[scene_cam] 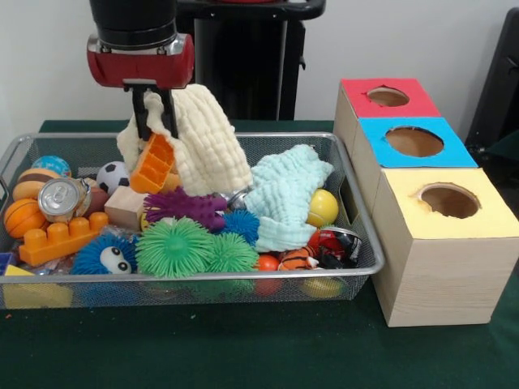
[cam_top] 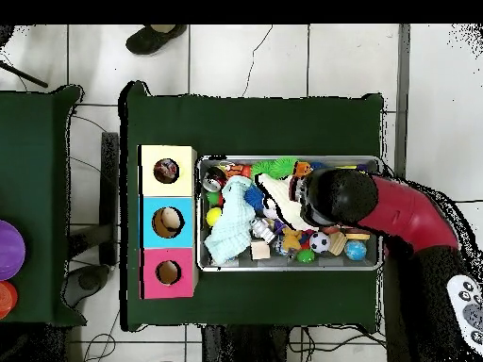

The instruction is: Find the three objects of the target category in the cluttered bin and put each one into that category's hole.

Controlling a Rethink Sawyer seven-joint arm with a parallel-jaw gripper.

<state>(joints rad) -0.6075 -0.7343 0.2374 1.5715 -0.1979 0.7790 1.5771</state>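
Observation:
My gripper [scene_cam: 154,113] hangs over the left half of the silver wire mesh bin [scene_cam: 357,219]. It is shut on a cream knitted cloth [scene_cam: 203,142] and holds it up, so the cloth drapes down into the bin. An orange toy block [scene_cam: 152,164] is also held in the fingertips. No knotted rope toy shows among the clutter; any are hidden. The yellow-faced box with its round hole [scene_cam: 448,200] stands nearest, right of the bin. In the overhead view the arm [cam_top: 340,196] covers the gripper over the bin [cam_top: 288,268], and the yellow box [cam_top: 167,171] is at the left.
A blue-faced box [scene_cam: 413,142] and a red-faced box [scene_cam: 388,96] stand behind the yellow one. The bin holds green [scene_cam: 174,247], blue and purple spiky balls, a pale green cloth [scene_cam: 284,194], a can [scene_cam: 61,197], blocks and small balls. A person's shoe [cam_top: 156,38] shows at the overhead view's top.

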